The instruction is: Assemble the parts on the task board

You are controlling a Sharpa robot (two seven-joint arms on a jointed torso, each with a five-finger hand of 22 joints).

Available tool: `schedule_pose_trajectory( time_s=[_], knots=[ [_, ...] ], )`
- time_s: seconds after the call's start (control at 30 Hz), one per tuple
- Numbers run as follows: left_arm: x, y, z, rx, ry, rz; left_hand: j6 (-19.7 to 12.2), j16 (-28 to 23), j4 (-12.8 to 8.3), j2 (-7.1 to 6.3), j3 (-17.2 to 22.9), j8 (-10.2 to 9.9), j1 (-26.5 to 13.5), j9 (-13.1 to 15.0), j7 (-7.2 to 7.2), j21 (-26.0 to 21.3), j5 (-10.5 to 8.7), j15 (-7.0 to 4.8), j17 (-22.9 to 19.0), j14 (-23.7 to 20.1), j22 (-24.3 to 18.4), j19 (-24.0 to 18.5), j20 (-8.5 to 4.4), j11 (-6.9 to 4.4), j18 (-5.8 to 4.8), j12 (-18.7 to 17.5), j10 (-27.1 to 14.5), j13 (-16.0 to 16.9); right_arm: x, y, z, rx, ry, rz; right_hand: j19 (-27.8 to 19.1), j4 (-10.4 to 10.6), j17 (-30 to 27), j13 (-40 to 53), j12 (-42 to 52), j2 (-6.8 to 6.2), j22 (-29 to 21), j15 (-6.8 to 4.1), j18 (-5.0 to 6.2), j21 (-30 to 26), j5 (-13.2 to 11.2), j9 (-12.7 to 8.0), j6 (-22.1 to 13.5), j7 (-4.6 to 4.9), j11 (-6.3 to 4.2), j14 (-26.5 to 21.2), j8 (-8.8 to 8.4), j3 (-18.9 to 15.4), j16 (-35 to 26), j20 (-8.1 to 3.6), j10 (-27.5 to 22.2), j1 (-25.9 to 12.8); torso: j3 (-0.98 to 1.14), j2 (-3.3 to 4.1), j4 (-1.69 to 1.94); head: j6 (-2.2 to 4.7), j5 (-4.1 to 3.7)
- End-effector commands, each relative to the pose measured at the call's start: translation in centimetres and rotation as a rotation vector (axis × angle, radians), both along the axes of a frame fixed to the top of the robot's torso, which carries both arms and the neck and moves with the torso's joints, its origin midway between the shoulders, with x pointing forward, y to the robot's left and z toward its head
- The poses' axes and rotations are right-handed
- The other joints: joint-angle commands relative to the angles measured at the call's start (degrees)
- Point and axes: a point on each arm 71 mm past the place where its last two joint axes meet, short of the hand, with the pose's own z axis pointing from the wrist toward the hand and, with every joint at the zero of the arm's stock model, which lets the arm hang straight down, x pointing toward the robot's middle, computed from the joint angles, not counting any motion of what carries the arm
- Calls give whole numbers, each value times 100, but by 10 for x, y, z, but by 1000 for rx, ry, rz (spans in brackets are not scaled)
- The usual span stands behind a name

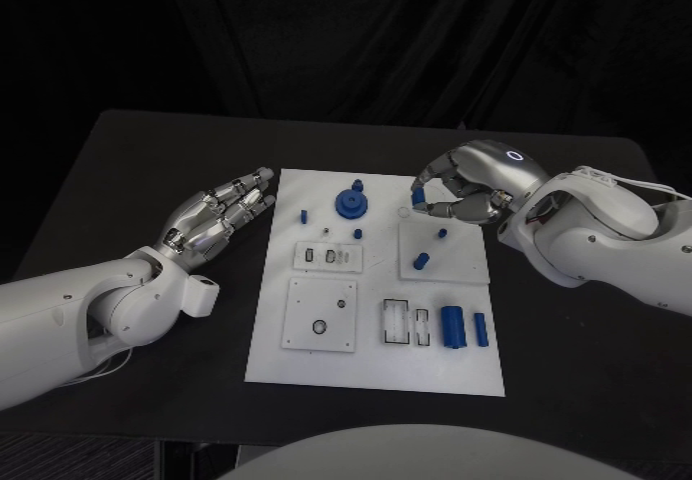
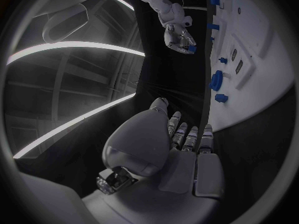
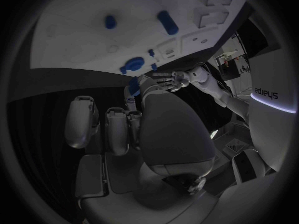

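Nearest of all, along the near edge of the task board (image 1: pixel 378 375), two blue cylinders (image 1: pixel 462 327) lie side by side, their long axes running from near edge to far edge, with two empty white slots (image 1: pixel 404 323) just beside them toward the left.

Further up the board, a square raised plate (image 1: pixel 320 314) with small holes sits on the left half, and a smaller raised plate (image 1: pixel 441 251) on the right half carries a short blue peg (image 1: pixel 421 262) and a tiny blue stud (image 1: pixel 441 235). Near the far edge stands a round blue knob (image 1: pixel 351 203), with small blue pins just beside it.

What matters now is the small blue part (image 1: pixel 418 199) pinched in the fingertips of the right hand (image 1: pixel 459 190). That hand hangs over the board's far right corner, curled in around the piece, which points down toward the right-hand raised plate just below and nearer. I judge the coming move to be a carry leftward, toward the middle of the board, though I cannot tell which hole it suits.

Beside the board's left edge, the left hand (image 1: pixel 216 218) hovers over the black table (image 1: pixel 130 180), fingers stretched out and spread, holding nothing. It is well apart from the held part; the right hand is plainly the one in play.
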Motion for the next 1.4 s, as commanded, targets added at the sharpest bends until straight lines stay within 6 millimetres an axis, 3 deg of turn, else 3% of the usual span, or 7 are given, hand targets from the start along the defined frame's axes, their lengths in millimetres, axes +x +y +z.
schedule_pose_trajectory(
  time_s=[0.03,0.3,0.5,0.57,0.67,0.97,1.4],
  knots=[
    [-2,1,8,-71,-89,2,-12,3,-7,8,27,2,45,-3,-1,26,31,39,5,-13,5,-11,31,44,1,-36,-7,-7,-7,17,-5,-42,25,23,-4,-53,925,1138,8,39,739,12,93,-77,27,305,101,-62,-8,416,180,14,-19,-15,229,17,-7,-6,-4,-35,33],
    [-2,-1,8,-72,-88,-2,-3,6,-12,6,35,5,45,-1,4,29,34,51,7,-7,7,-6,41,34,1,-38,-10,-7,-14,57,-29,-112,55,85,47,-58,997,1207,80,12,779,42,75,-8,20,334,-30,-9,40,448,138,-6,71,4,301,-37,-13,6,35,-58,-3],
    [-2,-2,8,-73,-85,-7,-3,5,-14,6,39,5,46,-1,9,28,35,56,6,-9,7,-7,45,29,0,-39,-13,-8,-13,74,-41,-120,57,94,44,-65,982,1207,80,6,772,45,81,-28,37,346,-23,-5,47,446,147,-9,54,7,302,-44,-11,8,16,-72,20],
    [-2,-3,7,-71,-82,-8,-3,5,-14,6,39,5,46,-1,9,28,35,56,6,-9,7,-7,45,29,0,-39,-13,-8,-12,79,-44,-127,63,96,48,-79,982,1212,86,7,773,47,81,-30,56,358,-11,-7,48,449,157,-4,56,9,308,-38,-20,0,-20,-93,55],
    [-1,-4,7,-70,-78,-11,-7,4,-15,9,44,5,46,-1,15,25,37,62,5,-12,5,-11,50,31,-1,-41,-16,-8,-10,85,-49,-145,75,93,54,-87,985,1214,89,6,778,47,80,-22,70,364,-7,-9,47,451,162,-1,60,10,311,-34,-14,-1,-11,-111,35],
    [-1,-7,6,-70,-70,-21,-7,5,-16,10,47,5,46,-1,18,26,37,66,6,-11,5,-10,53,34,-2,-40,-15,-8,-6,90,-56,-176,97,79,53,-93,981,1213,87,4,775,47,82,-32,93,370,-13,-6,47,451,161,-1,56,10,310,-38,-3,0,10,-94,5],
    [-1,-6,6,-68,-66,-23,-12,4,-24,12,61,5,50,-2,30,26,40,82,6,-10,6,-9,67,48,-5,-41,-18,-8,-3,91,-59,-202,112,74,52,-80,972,1194,69,-5,770,60,87,-57,93,378,-88,22,69,452,129,-17,47,19,292,-105,-5,-1,-14,-108,14]
  ],
)
